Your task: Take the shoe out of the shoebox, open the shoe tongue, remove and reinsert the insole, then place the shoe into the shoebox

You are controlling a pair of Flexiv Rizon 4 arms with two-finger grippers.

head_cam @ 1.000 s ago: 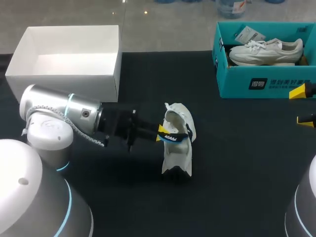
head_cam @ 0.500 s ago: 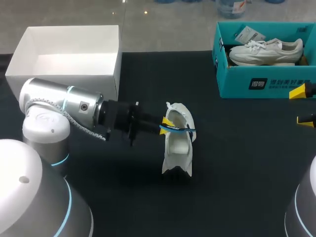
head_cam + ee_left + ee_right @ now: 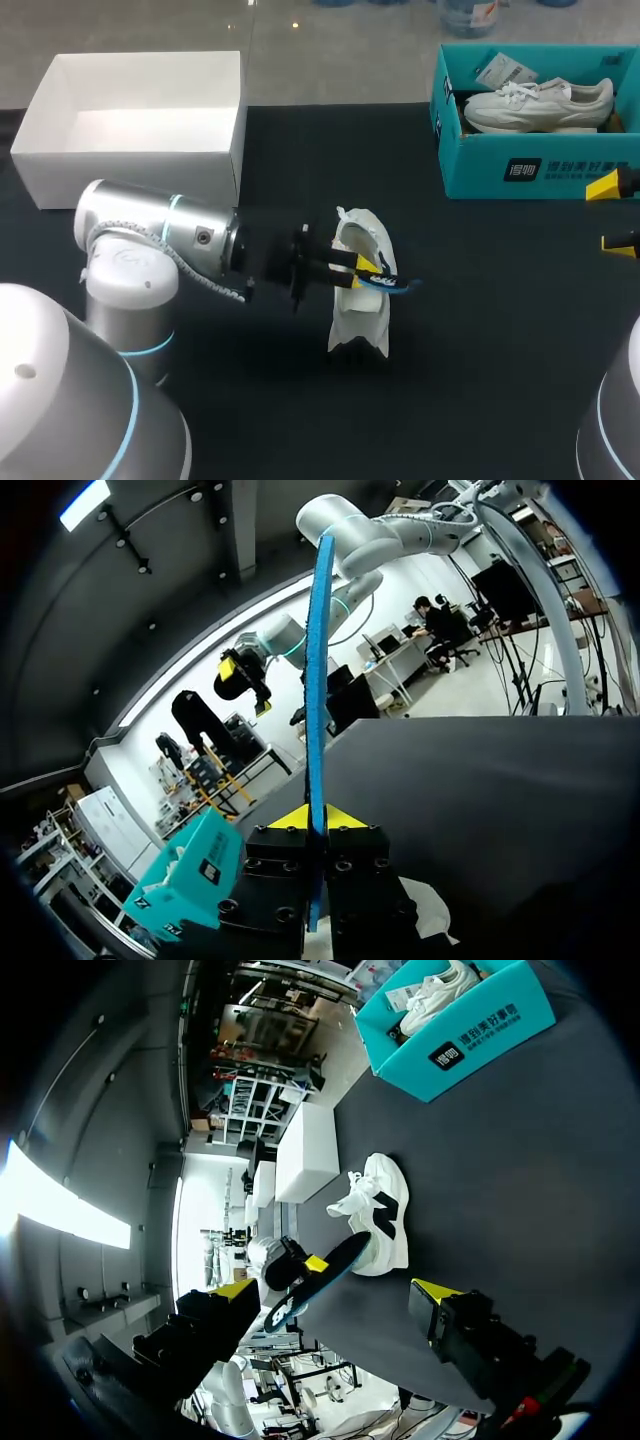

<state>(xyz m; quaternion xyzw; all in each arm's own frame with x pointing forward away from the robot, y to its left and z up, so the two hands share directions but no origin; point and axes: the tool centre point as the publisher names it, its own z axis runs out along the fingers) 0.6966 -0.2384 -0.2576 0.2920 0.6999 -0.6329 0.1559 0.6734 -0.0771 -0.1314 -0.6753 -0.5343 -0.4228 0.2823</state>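
Carried further across the white shoe point(image 3: 360, 312) since a second ago, blue insole point(image 3: 388, 284) pinched edge-on by the clamped left gripper point(image 3: 364, 266), shoe resting mid-table point(image 3: 480, 360), well apart from the white shoebox point(image 3: 130, 160), right gripper point(image 3: 612, 213) spread wide at the table's right edge.

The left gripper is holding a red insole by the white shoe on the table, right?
Not quite. The insole is blue, not red. The left wrist view shows it pinched in the left gripper, and it is by the white shoe on the table.
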